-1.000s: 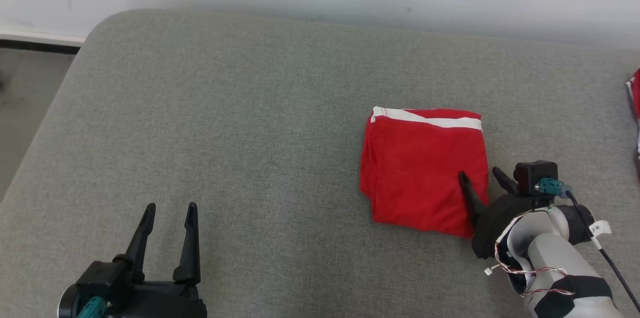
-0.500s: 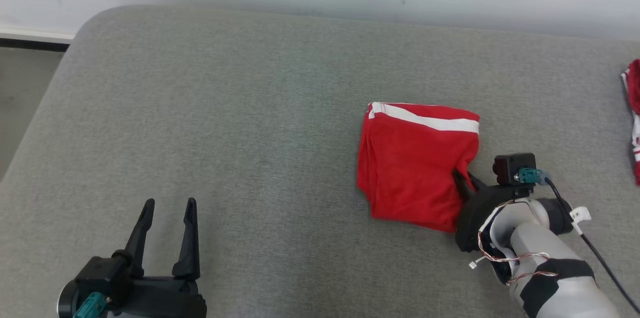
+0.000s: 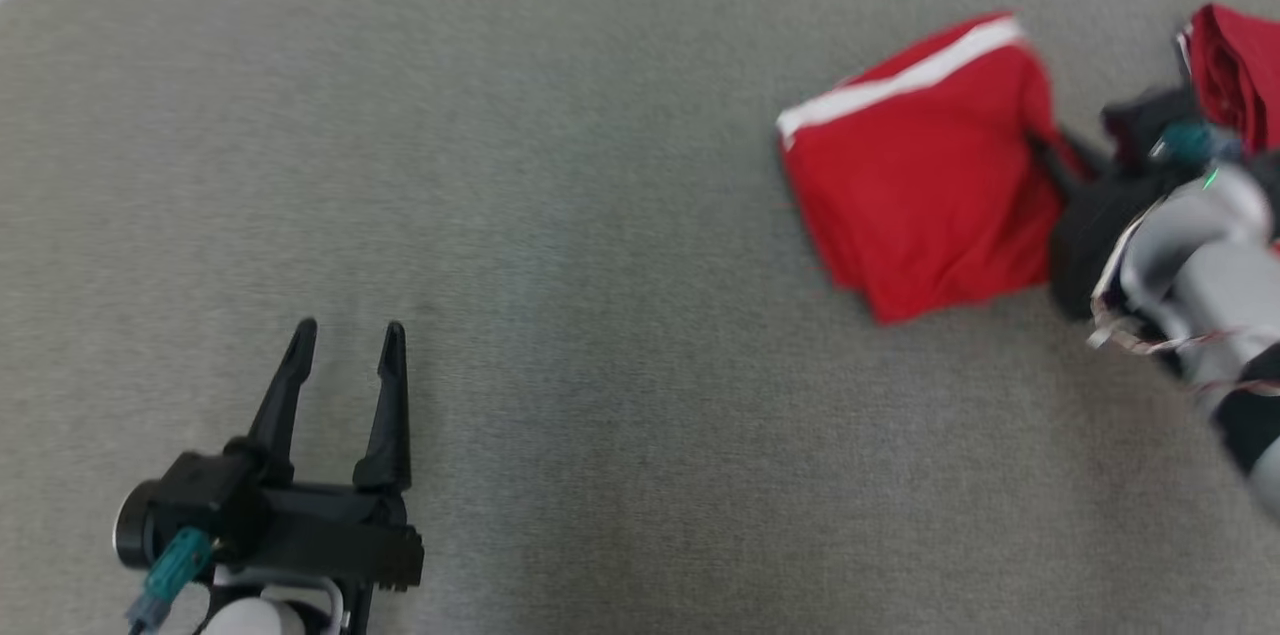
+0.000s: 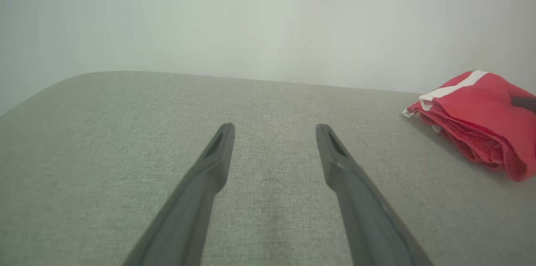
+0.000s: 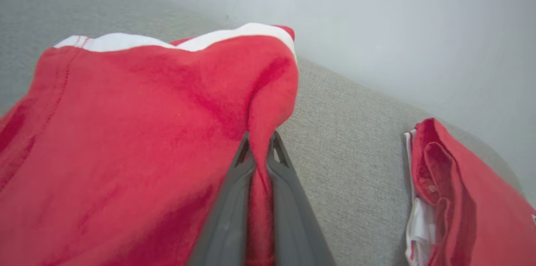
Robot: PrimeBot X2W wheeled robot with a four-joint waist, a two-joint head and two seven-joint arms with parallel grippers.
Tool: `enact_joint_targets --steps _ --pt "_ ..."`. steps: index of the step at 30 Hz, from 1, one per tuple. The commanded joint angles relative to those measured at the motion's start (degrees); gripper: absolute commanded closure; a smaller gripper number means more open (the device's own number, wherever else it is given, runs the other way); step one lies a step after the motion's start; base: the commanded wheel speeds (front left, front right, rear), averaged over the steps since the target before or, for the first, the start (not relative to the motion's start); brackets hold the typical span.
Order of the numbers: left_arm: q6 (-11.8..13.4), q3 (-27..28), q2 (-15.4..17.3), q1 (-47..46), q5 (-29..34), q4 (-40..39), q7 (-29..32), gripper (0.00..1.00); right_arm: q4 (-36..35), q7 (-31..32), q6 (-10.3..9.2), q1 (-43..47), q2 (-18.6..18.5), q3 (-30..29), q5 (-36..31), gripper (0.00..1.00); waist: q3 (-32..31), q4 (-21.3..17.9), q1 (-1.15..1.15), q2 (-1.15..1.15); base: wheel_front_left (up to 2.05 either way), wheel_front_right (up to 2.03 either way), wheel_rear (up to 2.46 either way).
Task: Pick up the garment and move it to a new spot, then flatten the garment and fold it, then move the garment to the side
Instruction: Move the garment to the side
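Item one, garment (image 3: pixel 920 185): red, folded to a rough square, with a white band along its far edge. It lies toward the far right of the grey cushion (image 3: pixel 600 215), and in the left wrist view I see its stacked layers resting on the cushion. Item two, right gripper (image 5: pixel 259 138): fingers drawn almost together on a fold at the garment's right edge, with the red cloth pinched into a thin ridge that runs down between them. I read that as a firm grip on the garment. In the head view this gripper is blurred, set at the right edge with its pale forearm (image 3: pixel 1200 245) behind it and its tips at the garment's right side. I cannot tell whether the pinched edge is lifted clear of the cushion. Item three, left gripper (image 3: pixel 348 335): at the near left of the cushion, well apart from the garment, fingers spread wide and holding nothing. Through its own camera I see grey fabric between the two tips. Item four, second red cloth (image 5: pixel 452 190): bunched, with white showing at its edge. It sits on the cushion just to the right of the right gripper, apart from the garment, with a strip of grey between them. Item five, wall (image 4: pixel 251 19): pale and plain, behind the cushion's far edge.
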Motion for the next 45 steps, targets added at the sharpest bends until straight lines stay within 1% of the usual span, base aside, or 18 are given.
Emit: enact_joint_targets --steps 1,5,8,11,17,22,27,30,33,34,35,36,42,45 --pt "-0.32 -0.03 0.17 -1.47 0.43 -0.53 0.03 0.00 -1.19 0.32 -0.20 -1.67 -1.96 0.67 0.76 1.00 5.85 -5.13 -0.01 -0.01 0.00 0.00 0.00" --pt "-0.22 -0.51 0.89 -3.55 0.72 -1.74 0.03 0.00 -4.24 1.27 -0.20 -5.76 -7.73 1.48 2.64 1.00 10.02 -8.03 -0.01 -0.01 0.00 0.00 0.00" --pt "-0.20 -0.61 1.67 -4.77 0.87 -3.13 0.02 0.00 -6.01 1.97 -0.20 -8.16 -11.27 1.22 3.34 1.00 12.95 -10.10 -0.01 -0.01 0.00 0.00 0.00" --pt "-0.22 0.20 2.93 -5.10 0.63 -4.68 0.02 0.00 -7.23 2.93 -0.20 -10.78 -14.19 0.64 3.85 1.00 15.70 -12.54 -0.01 -0.01 0.00 0.00 0.00" --pt "-0.24 0.74 4.79 -4.93 1.00 -7.79 0.02 0.00 -7.12 3.88 -0.20 -14.60 -19.33 0.16 2.83 1.00 18.58 -14.80 -0.01 -0.01 0.00 0.00 0.00" --pt "-0.26 0.83 5.61 -4.23 1.14 -9.53 0.03 0.00 -6.94 4.76 -0.20 -17.27 -21.76 1.51 1.84 1.00 19.94 -15.87 -0.01 -0.01 0.00 0.00 0.00" --pt "-0.27 -0.52 5.61 -4.89 1.07 -10.03 0.10 0.00 -5.07 3.92 -0.20 -20.58 -23.27 2.96 -1.13 1.00 21.08 -15.44 -0.01 -0.01 0.00 0.00 0.00" --pt "-0.29 -0.90 5.64 -5.32 0.74 -10.29 0.24 0.00 -3.24 3.68 -0.20 -21.87 -23.34 4.35 -2.71 1.00 21.52 -15.01 -0.01 -0.01 0.00 0.00 0.00" --pt "-0.30 -0.99 5.56 -5.29 0.52 -10.43 0.25 0.00 -1.72 3.33 -0.20 -22.85 -22.95 4.19 -2.69 1.00 21.64 -14.56 -0.01 -0.01 0.00 0.00 0.00" --pt "-0.30 -0.77 5.61 -5.15 0.42 -10.45 0.25 0.00 -1.06 2.98 -0.20 -23.23 -22.76 4.38 -3.28 0.98 21.65 -14.43 -0.01 -0.01 0.00 0.00 0.00" --pt "-0.28 -0.45 5.61 -4.99 0.31 -10.45 0.26 0.00 -0.56 2.53 -0.20 -23.52 -22.56 4.56 -3.60 0.09 21.69 -14.27 -0.01 -0.01 0.00 0.00 0.00" --pt "-0.26 -0.16 5.62 -4.83 0.18 -10.43 0.26 0.00 0.07 2.10 -0.20 -23.86 -22.34 4.56 -3.95 0.00 21.71 -14.14 -0.01 -0.01 0.00 0.00 0.00" --pt "-0.22 0.84 5.53 -4.35 -0.25 -9.52 0.31 0.00 2.81 -1.58 -0.20 -25.89 -20.68 4.00 -7.65 0.00 20.99 -13.95 -0.01 -0.01 0.00 0.00 0.00" --pt "-0.22 1.37 5.01 -3.71 -0.32 -9.14 0.30 0.00 3.67 -4.95 -0.20 -26.26 -18.65 2.86 -9.67 0.00 19.29 -13.92 -0.01 -0.01 0.00 0.00 0.00"
